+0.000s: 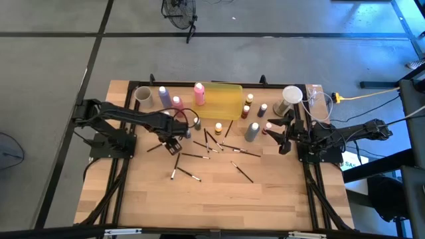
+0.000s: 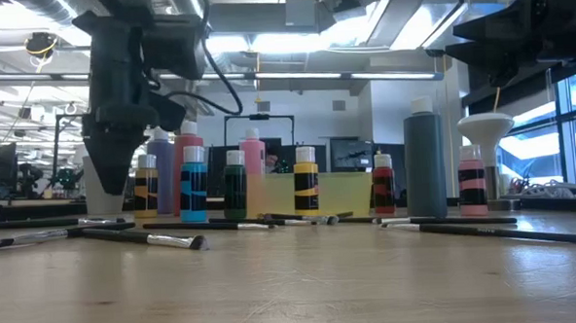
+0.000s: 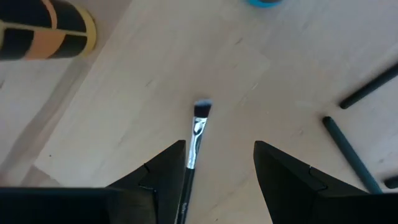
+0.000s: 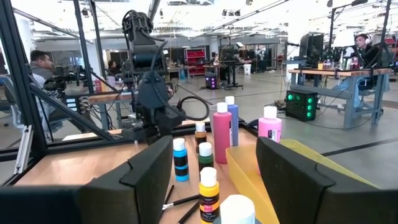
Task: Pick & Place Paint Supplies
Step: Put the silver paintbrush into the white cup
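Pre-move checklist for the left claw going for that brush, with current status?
1. Left claw open: ok, fingers spread.
2. Brush between the fingers: not ok, its handle lies close against one finger, off centre.
3. Claw empty: ok, nothing gripped.
4. Neighbours clear: ok, the other brush and the orange-labelled bottle lie apart from the target.
5. Height above the table: low, a few centimetres up.
6. Right claw out of the way: ok, open and empty over near the yellow tray, pointing at the small bottles.
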You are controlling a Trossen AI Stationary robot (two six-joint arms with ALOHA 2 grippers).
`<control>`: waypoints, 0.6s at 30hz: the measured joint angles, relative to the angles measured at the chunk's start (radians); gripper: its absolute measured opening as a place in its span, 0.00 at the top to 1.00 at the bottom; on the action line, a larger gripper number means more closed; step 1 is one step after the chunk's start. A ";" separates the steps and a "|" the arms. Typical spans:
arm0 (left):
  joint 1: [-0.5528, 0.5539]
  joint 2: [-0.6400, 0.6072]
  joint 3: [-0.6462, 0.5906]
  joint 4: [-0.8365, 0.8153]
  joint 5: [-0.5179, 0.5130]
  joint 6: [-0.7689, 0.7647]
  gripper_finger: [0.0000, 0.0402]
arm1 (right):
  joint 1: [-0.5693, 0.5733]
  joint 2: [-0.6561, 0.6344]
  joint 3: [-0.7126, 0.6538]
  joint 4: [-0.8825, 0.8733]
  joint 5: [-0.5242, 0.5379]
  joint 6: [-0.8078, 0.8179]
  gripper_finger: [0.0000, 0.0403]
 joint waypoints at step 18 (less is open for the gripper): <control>0.026 0.011 -0.035 0.102 -0.006 0.023 0.54 | 0.000 0.000 0.000 -0.002 0.000 0.000 0.42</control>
